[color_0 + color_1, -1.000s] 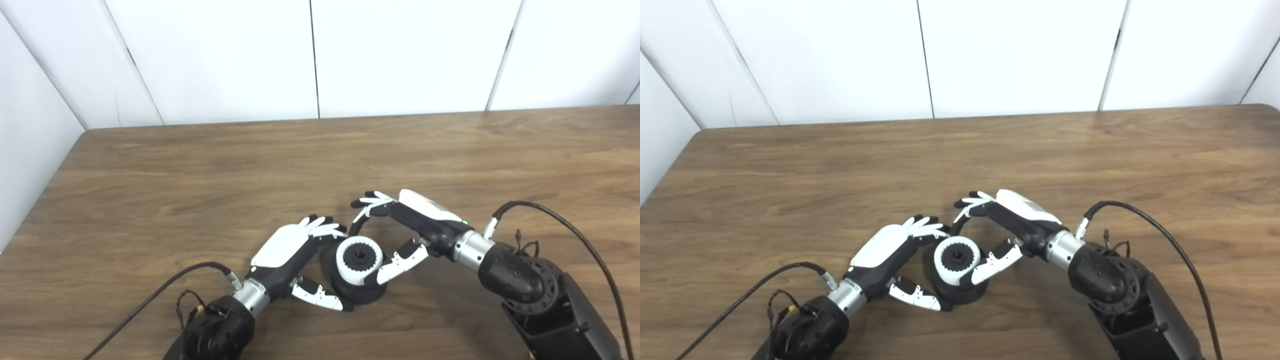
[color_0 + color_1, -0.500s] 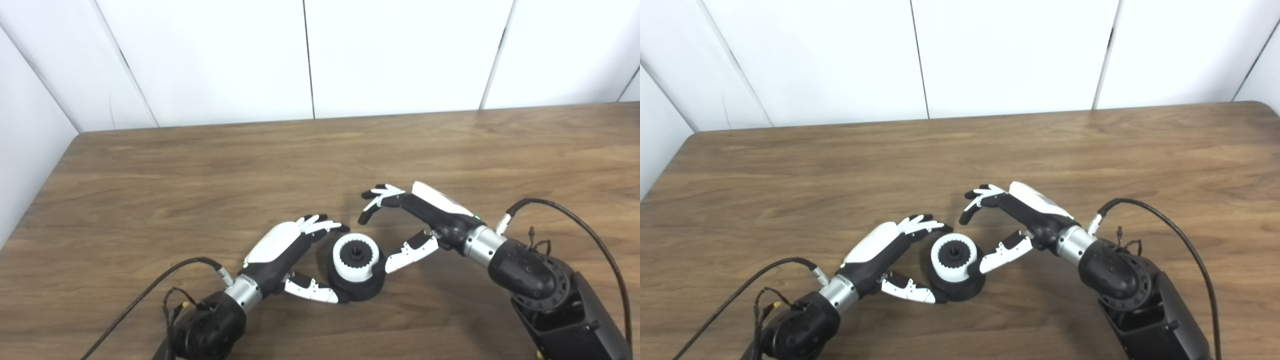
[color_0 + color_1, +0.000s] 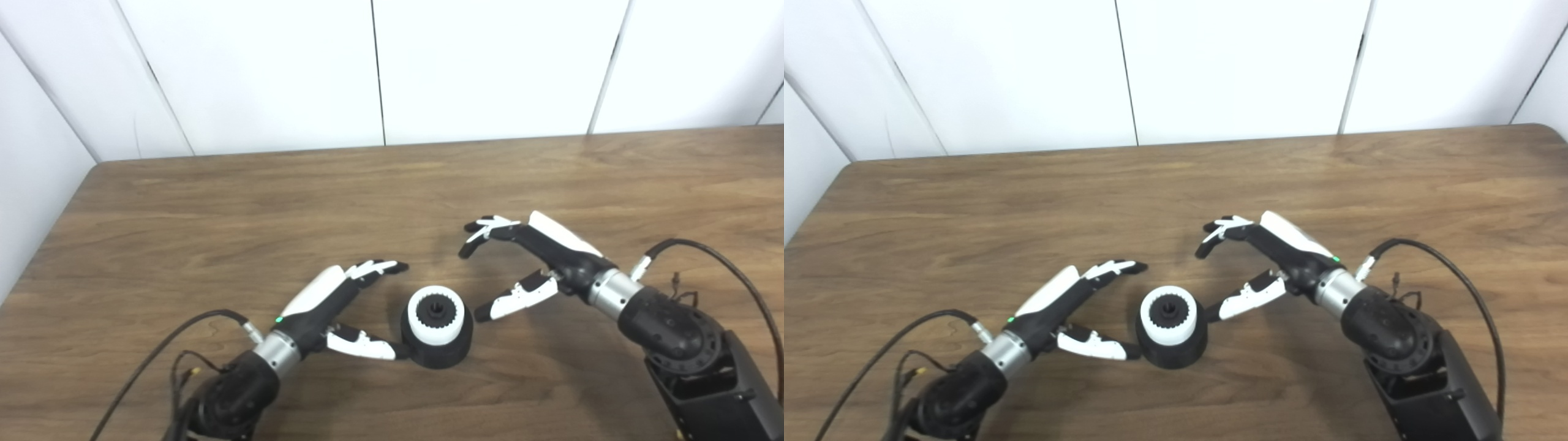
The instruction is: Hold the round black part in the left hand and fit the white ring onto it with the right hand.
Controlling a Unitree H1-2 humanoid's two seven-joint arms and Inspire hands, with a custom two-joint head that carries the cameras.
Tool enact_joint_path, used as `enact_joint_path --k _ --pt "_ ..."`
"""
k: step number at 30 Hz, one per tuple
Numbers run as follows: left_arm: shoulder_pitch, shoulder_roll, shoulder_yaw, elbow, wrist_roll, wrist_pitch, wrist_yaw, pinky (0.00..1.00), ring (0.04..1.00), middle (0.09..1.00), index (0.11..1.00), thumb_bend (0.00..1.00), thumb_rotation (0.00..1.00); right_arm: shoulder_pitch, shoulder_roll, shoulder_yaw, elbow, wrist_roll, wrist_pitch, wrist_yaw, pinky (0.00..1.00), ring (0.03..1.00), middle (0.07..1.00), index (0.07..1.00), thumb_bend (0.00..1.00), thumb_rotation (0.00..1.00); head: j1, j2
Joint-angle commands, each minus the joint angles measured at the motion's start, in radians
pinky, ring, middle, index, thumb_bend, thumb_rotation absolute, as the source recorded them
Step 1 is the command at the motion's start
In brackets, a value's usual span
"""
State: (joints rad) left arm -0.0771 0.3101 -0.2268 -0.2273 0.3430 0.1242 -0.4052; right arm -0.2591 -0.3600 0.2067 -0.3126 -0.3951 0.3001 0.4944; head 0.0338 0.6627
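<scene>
Both the left hand (image 3: pixel 334 303) and right hand (image 3: pixel 534 260) have let go and drawn back, fingers spread and empty, leaving the ring (image 3: pixel 436 308) seated on the black part (image 3: pixel 438 346) between them.

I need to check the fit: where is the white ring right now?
The white ring sits on top of the round black part on the table, low and center, between the open left hand and right hand.

White ring (image 3: pixel 435 315) on black part (image 3: pixel 437 350); brown woodgrain table (image 3: pixel 245 208)
</scene>
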Motion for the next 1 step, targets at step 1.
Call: enact_joint_path --k 1 --pt "0.007 0.039 0.047 -0.052 -0.065 0.045 -0.017 0.98 1.0 0.954 0.925 1.0 0.36 -0.027 -0.012 -0.034 -0.012 0.025 -0.005 -0.032 0.92 0.959 0.887 0.695 1.0 0.35 0.001 0.0"
